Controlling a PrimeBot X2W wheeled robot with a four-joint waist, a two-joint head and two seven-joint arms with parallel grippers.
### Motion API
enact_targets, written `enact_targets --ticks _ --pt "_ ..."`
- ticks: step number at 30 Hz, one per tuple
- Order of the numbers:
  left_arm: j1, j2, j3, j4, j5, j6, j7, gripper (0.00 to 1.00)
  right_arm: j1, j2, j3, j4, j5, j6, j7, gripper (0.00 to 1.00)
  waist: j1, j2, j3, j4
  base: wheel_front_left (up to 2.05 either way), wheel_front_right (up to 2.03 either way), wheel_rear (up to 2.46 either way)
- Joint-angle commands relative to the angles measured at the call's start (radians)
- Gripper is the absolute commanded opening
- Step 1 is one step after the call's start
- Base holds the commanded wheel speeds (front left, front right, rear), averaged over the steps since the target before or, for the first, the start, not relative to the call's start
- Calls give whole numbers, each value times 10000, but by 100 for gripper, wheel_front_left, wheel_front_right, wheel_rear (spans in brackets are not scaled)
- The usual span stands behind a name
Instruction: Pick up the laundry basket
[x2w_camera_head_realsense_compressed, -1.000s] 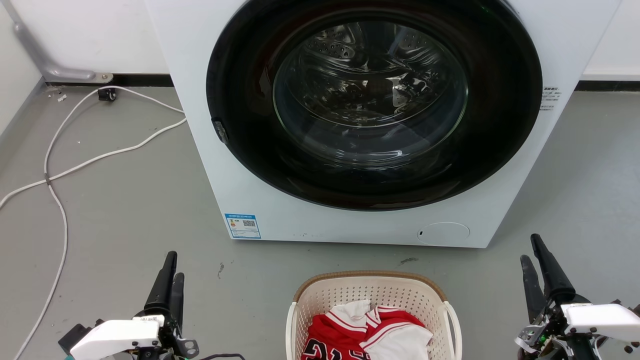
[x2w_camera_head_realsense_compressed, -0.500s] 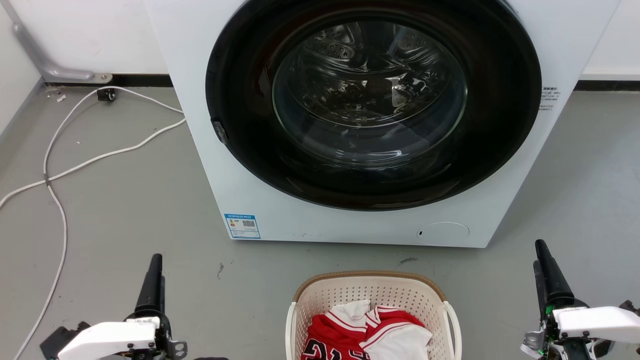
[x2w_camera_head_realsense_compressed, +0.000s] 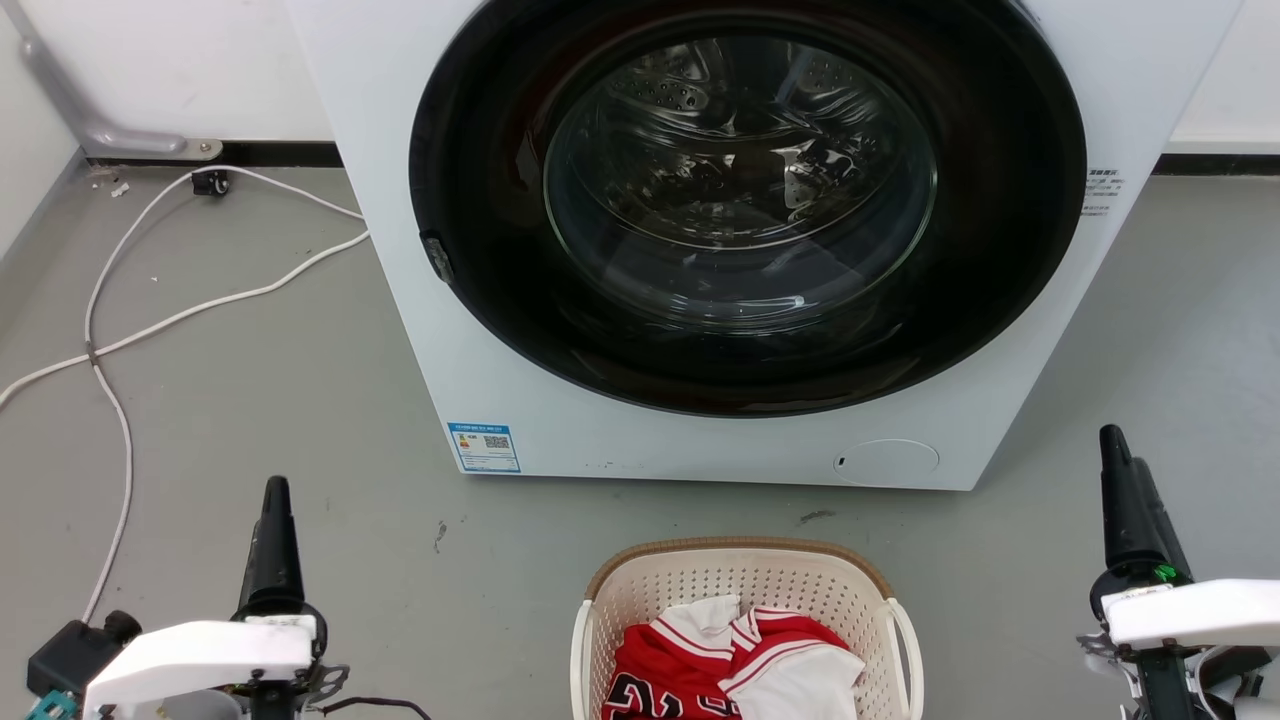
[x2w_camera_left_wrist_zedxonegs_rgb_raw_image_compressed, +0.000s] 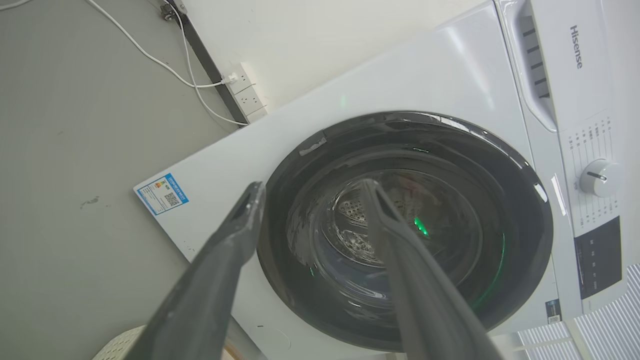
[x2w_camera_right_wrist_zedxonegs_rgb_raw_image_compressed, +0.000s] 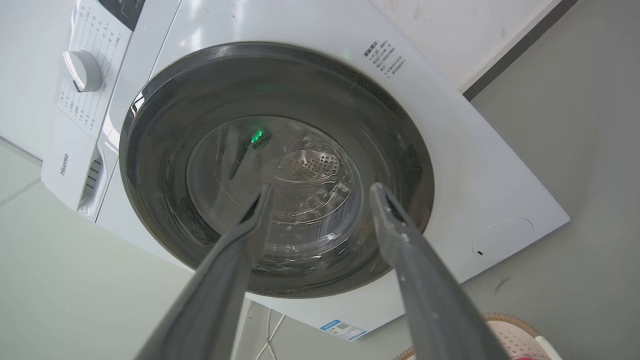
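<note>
The laundry basket (x2w_camera_head_realsense_compressed: 740, 549), cream-white and perforated with a brown rim, stands on the floor at the bottom centre of the head view, in front of the washing machine. A red and white jersey (x2w_camera_head_realsense_compressed: 700, 670) lies inside it. My left gripper (x2w_camera_head_realsense_compressed: 275, 497) is well to its left and my right gripper (x2w_camera_head_realsense_compressed: 1125, 452) well to its right, both clear of the white handles. In the left wrist view my left gripper (x2w_camera_left_wrist_zedxonegs_rgb_raw_image_compressed: 312, 186) is open and empty, with a corner of the basket (x2w_camera_left_wrist_zedxonegs_rgb_raw_image_compressed: 120, 345) low down. My right gripper (x2w_camera_right_wrist_zedxonegs_rgb_raw_image_compressed: 321, 189) is also open, the basket (x2w_camera_right_wrist_zedxonegs_rgb_raw_image_compressed: 505, 332) below it.
The white washing machine (x2w_camera_head_realsense_compressed: 500, 300) with its dark round door stands close behind the basket. White cables (x2w_camera_head_realsense_compressed: 120, 330) trail over the grey floor on the left toward a power strip (x2w_camera_left_wrist_zedxonegs_rgb_raw_image_compressed: 245, 92) at the wall. A grey pipe (x2w_camera_head_realsense_compressed: 90, 130) runs along the back left.
Both grippers have moved outward, away from the basket: the left one to the left, the right one to the right and farther forward. The basket has stayed put.
</note>
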Motion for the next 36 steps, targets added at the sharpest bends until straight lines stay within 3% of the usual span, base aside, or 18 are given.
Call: enact_targets --ticks 1,13,24,28,36 --pt "3 31 -88 -327 459 55 -109 100 -135 -30 -10 -310 -380 0 -109 100 0 0 6 0 0 0 0" --pt "248 32 -1151 -1283 2958 450 -479 100 12 -33 559 -1168 -2980 0 -488 100 0 0 82 -13 0 0 0" --pt "311 31 -2196 -1589 5697 406 -794 100 193 -36 856 -1440 -4649 0 -799 100 0 0 108 -31 0 0 0" --pt "326 31 -2681 -1574 6843 604 -896 100 220 -37 925 -1520 -5217 0 -898 100 0 0 126 -36 0 0 0" --pt "373 129 -3220 -1434 7959 1092 -1094 100 369 -38 964 -1442 -6363 0 -1103 100 0 0 146 -24 0 0 0"
